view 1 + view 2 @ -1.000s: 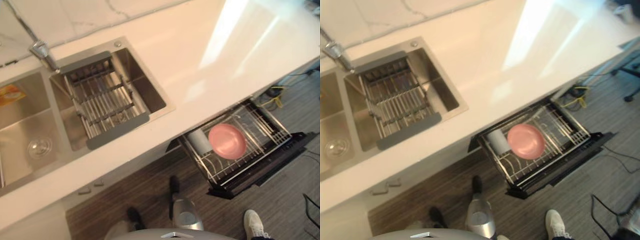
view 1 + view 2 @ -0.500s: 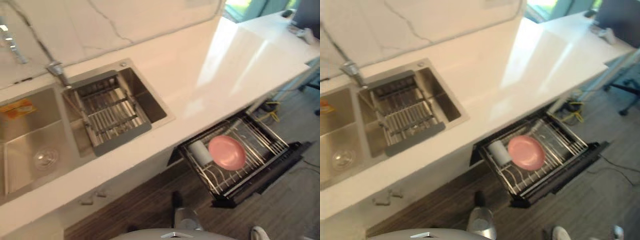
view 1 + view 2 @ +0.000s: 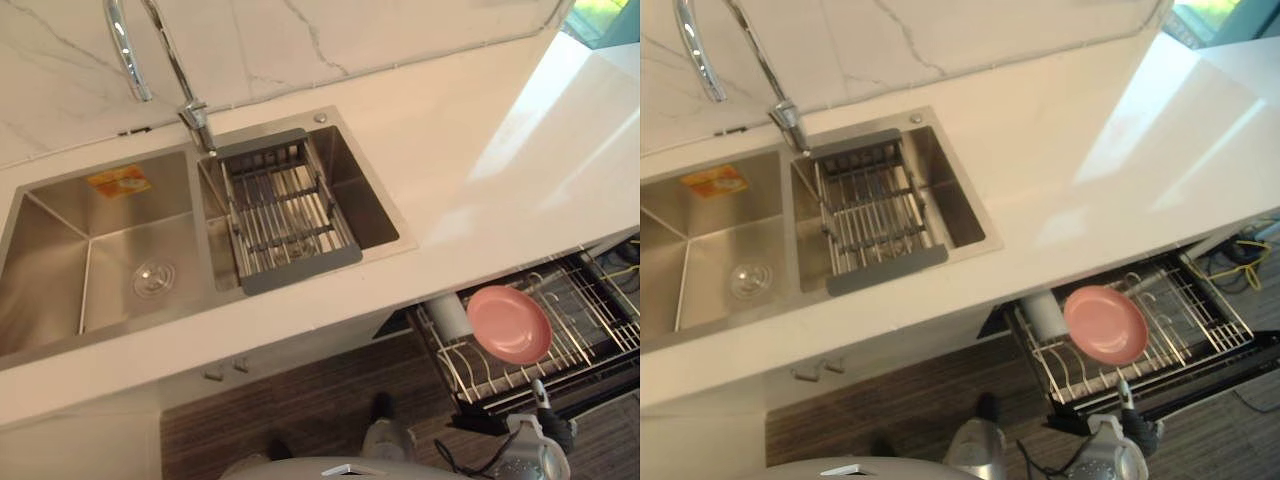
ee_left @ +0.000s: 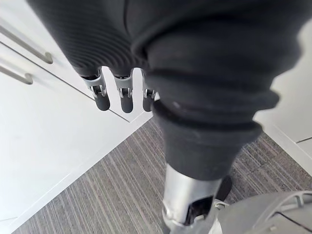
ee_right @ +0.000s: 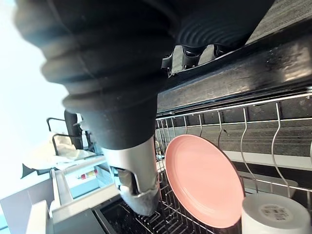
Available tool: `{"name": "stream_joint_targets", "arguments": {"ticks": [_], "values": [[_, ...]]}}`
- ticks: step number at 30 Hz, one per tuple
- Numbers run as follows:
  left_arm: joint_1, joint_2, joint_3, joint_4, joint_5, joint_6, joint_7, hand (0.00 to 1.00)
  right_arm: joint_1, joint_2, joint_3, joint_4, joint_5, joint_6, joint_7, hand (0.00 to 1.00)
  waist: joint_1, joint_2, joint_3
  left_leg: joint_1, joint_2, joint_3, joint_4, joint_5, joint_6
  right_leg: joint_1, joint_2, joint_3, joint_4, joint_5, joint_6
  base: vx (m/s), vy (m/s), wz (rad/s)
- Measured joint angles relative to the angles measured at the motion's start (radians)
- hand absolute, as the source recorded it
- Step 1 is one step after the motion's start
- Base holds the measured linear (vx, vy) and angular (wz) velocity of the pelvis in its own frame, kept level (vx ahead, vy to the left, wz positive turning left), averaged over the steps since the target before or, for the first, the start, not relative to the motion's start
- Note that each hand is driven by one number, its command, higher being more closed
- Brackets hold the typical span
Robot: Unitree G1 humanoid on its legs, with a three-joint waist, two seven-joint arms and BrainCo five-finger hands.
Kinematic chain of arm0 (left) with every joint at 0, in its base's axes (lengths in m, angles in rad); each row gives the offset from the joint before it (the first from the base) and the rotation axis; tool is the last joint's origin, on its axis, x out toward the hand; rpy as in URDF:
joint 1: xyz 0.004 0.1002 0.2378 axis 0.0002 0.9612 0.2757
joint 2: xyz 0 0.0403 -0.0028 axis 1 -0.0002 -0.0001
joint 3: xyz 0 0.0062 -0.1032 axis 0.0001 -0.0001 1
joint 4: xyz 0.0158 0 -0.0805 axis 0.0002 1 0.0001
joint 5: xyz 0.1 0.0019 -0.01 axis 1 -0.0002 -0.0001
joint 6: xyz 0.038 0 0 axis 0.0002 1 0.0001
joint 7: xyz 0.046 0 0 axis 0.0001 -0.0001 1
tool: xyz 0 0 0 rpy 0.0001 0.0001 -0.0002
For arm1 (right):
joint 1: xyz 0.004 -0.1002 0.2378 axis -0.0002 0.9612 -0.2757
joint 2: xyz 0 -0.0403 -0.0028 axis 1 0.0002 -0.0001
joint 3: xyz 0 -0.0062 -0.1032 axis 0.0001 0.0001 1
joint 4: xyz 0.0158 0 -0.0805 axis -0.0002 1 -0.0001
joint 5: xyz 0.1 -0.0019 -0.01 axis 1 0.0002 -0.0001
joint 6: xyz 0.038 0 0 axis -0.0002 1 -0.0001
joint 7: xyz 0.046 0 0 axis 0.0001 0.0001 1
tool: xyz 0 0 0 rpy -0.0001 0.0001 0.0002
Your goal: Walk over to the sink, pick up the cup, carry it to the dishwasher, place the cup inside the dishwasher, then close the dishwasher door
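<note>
The white cup (image 3: 450, 315) lies in the wire rack of the open dishwasher drawer (image 3: 1215, 310), next to a pink plate (image 3: 508, 324), below the counter at the lower right. My right hand (image 3: 556, 430) is at the drawer's dark front edge (image 5: 253, 68). In the right wrist view its fingers (image 5: 195, 54) are straight and rest against that edge, with the plate (image 5: 204, 180) and cup (image 5: 275, 214) just past it. My left hand (image 4: 122, 95) hangs relaxed by the white cabinet doors, holding nothing.
A double steel sink (image 3: 100, 230) is set in the white counter (image 3: 500, 150), with a grey-framed drain rack (image 3: 285, 210) in its right basin and a chrome tap (image 3: 160, 50) behind. White cabinet fronts (image 4: 48, 136) stand to my left over striped flooring.
The camera has swung left and up, so the sink sits more centrally. My right hand has come into view at the drawer's front edge. Cup and plate have stayed in the rack.
</note>
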Motion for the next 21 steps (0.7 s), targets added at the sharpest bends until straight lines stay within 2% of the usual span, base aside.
{"name": "stream_joint_targets", "arguments": {"ticks": [6,8,12,18,21], "values": [[-0.006,-0.003,-0.038,0.019,-0.020,0.006,0.001,0.00,-0.060,-0.044,0.134,0.007,-0.018,-0.008,-0.026,0.00,0.007,0.007,0.010,-0.041,0.008,-0.073,-0.001,0.044,0.001,-0.017,-0.008,-0.061,0.032,-0.013,-0.016,-0.01,-0.064,0.34],[-0.007,-0.003,-0.041,0.021,-0.022,0.010,0.002,0.00,-0.113,-0.070,0.169,0.033,-0.019,-0.012,-0.025,0.00,0.019,0.012,0.019,-0.048,0.007,-0.079,-0.002,0.055,0.003,-0.028,-0.014,-0.067,0.045,-0.018,-0.022,-0.11,-0.053,0.17],[-0.027,-0.004,-0.057,0.023,-0.022,0.018,0.002,0.00,-0.229,-0.129,0.189,0.050,-0.019,-0.010,-0.022,0.00,0.027,0.036,0.060,-0.086,-0.003,-0.126,-0.004,0.084,0.010,-0.051,-0.040,-0.096,0.070,-0.033,-0.027,-0.15,-0.044,0.31],[-0.040,-0.004,-0.057,0.022,-0.044,0.013,0.002,0.00,-0.479,-0.194,0.193,0.082,-0.008,-0.027,-0.036,0.00,0.039,0.079,0.131,-0.189,-0.005,-0.185,-0.002,0.138,0.016,-0.119,-0.049,-0.126,0.064,0.005,-0.056,-0.13,-0.028,0.22],[-0.058,-0.004,-0.056,0.020,-0.081,0.002,0.011,0.00,-0.510,-0.221,0.187,0.076,0.006,-0.076,-0.019,0.00,0.045,0.098,0.165,-0.219,-0.001,-0.201,-0.025,0.176,0.017,-0.143,-0.041,-0.137,0.056,0.028,-0.071,-0.06,-0.034,0.12]]}}
